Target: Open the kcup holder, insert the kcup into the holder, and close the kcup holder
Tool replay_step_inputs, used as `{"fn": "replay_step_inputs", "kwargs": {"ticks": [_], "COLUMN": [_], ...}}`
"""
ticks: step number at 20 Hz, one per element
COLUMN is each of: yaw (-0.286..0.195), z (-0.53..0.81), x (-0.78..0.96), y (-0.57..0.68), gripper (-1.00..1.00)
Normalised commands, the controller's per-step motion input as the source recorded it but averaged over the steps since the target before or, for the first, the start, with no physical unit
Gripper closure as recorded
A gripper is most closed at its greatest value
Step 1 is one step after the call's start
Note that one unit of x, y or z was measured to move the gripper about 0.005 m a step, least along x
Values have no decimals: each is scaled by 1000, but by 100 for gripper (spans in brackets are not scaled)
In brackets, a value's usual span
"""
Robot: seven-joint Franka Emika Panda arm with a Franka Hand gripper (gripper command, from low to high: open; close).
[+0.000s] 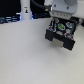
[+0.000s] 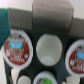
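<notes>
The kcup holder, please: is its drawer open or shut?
Open: the kcup holder shows rows of pods and one empty slot.

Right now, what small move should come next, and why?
Probably ease down toward the empty slot of the kcup holder: its drawer looks open, red-topped pods flank that slot, and a green shape, likely the kcup, sits near it.
</notes>
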Motion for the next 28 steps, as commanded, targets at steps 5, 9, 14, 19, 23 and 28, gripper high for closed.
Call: {"fn": "replay_step_inputs", "kwargs": {"ticks": [5,9,14,19,23,28], "yaw": [54,163,172,153,120,96], "z": [-278,-216,-132,-58,-20,-28], "x": [177,-209,-256,-407,-470,-493], "y": [-131,147,278,336,442,458], "gripper": [-100,-100,-100,-100,-100,-100]}}
